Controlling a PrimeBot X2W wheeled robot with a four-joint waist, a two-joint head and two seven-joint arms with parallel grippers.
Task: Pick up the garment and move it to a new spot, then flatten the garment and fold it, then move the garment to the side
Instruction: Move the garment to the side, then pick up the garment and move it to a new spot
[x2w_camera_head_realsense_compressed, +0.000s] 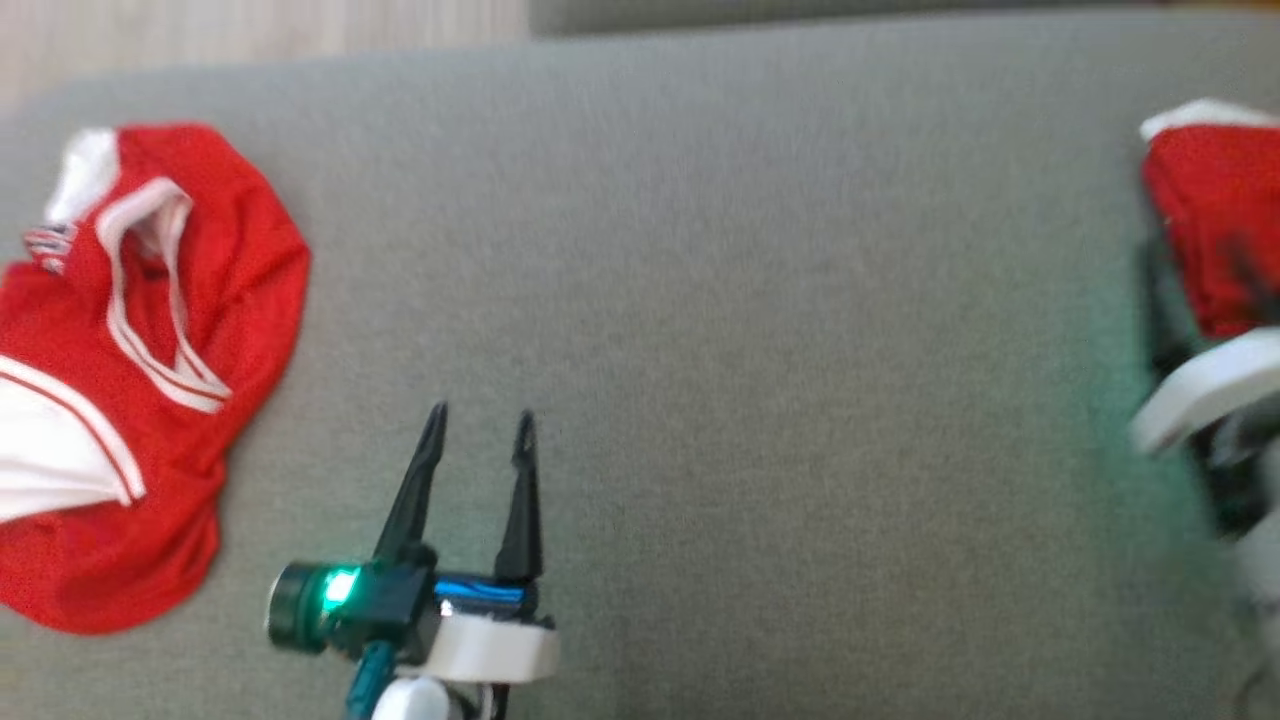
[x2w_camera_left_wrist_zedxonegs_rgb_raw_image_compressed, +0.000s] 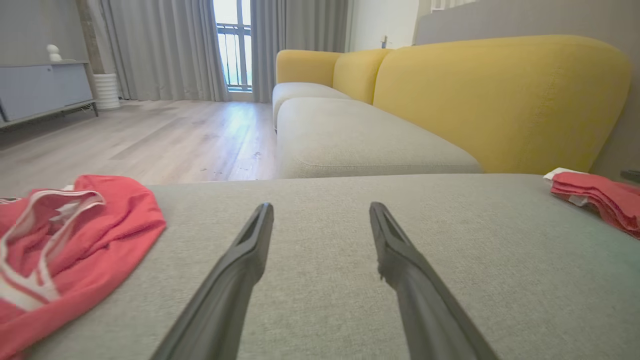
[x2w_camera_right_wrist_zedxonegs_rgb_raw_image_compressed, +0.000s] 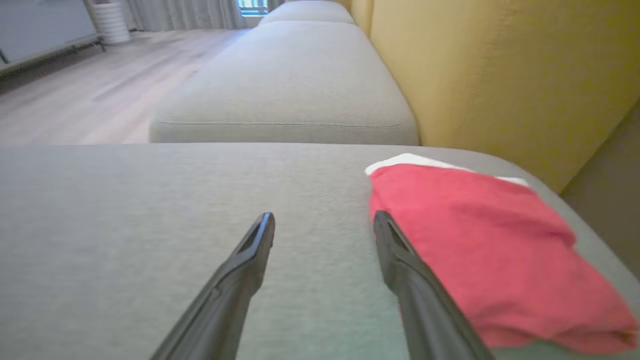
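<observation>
Room: wood floor (x2w_camera_left_wrist_zedxonegs_rgb_raw_image_compressed: 150, 135) runs back to long grey curtains (x2w_camera_left_wrist_zedxonegs_rgb_raw_image_compressed: 165, 50) and a bright window (x2w_camera_left_wrist_zedxonegs_rgb_raw_image_compressed: 232, 45). A yellow sofa back (x2w_camera_left_wrist_zedxonegs_rgb_raw_image_compressed: 500, 100) stands along one side.
Seat: a wide grey cushion (x2w_camera_head_realsense_compressed: 750, 300) lies under both arms. Another grey seat (x2w_camera_left_wrist_zedxonegs_rgb_raw_image_compressed: 350, 140) lies past its far end.
Folded red garment (x2w_camera_right_wrist_zedxonegs_rgb_raw_image_compressed: 490, 250): it lies flat and neat at the right end of the grey cushion, close to the yellow sofa back. A bit of white peeks out at its far edge.
Right end effector (x2w_camera_right_wrist_zedxonegs_rgb_raw_image_compressed: 324, 215): its two dark fingers are spread wide and grip nothing. Grey cushion shows between them. One finger is just beside the near edge of the folded red garment; whether it touches cannot be told.
Right forearm (x2w_camera_head_realsense_compressed: 1200, 385): pale and blurry at the right edge of the head view, just below the folded red garment.
Left end effector (x2w_camera_head_realsense_compressed: 481, 412): its fingers are spread apart too, with nothing in them. It is over the grey cushion and points away from the robot.
Crumpled red jersey (x2w_camera_head_realsense_compressed: 250, 250): it lies in a heap at the left end of the grey cushion, with white stripes and its neck hole on top. It is near the left end effector but apart from it, and well apart from the folded red garment.
</observation>
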